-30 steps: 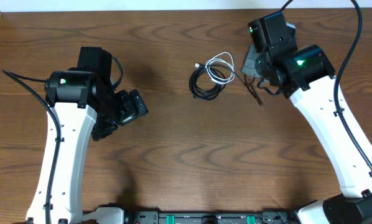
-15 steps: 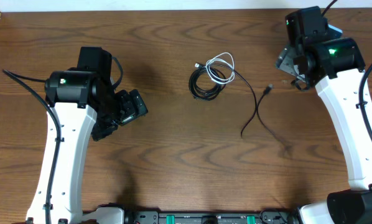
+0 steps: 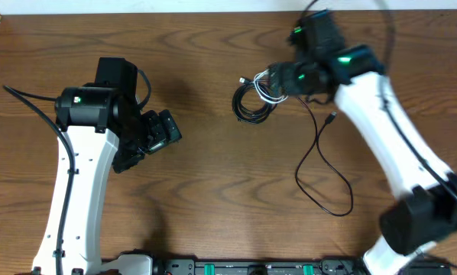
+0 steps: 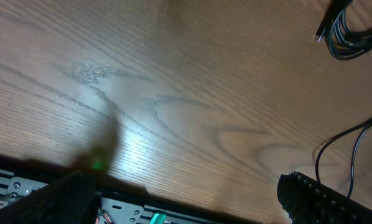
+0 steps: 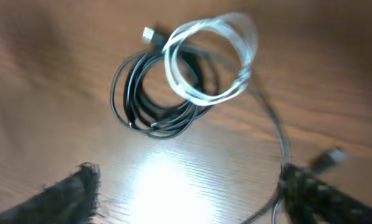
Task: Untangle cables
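The cables lie at the table's back middle. A black coil (image 3: pixel 251 105) (image 5: pixel 153 99) has a white loop (image 3: pixel 271 82) (image 5: pixel 211 59) resting on its right side. A second black cable (image 3: pixel 320 164) trails away from the bundle and snakes toward the front right, its plug (image 3: pixel 332 117) (image 5: pixel 328 158) lying loose. My right gripper (image 3: pixel 279 79) (image 5: pixel 192 199) hovers over the bundle's right edge, open, with bare wood between its fingers (image 5: pixel 68 194). My left gripper (image 3: pixel 164 130) (image 4: pixel 186 208) hangs open over bare wood far to the left, holding nothing; the coil (image 4: pixel 353 38) shows at that view's top right.
Thick black cords run along both arms. A metal rail (image 3: pixel 236 267) lines the table's front edge. The table's back edge (image 3: pixel 137 12) meets a pale wall.
My right gripper opened and let go of a black cable, which now lies stretched out on the table. That arm swung right, then back over the bundle. The left arm stayed still.
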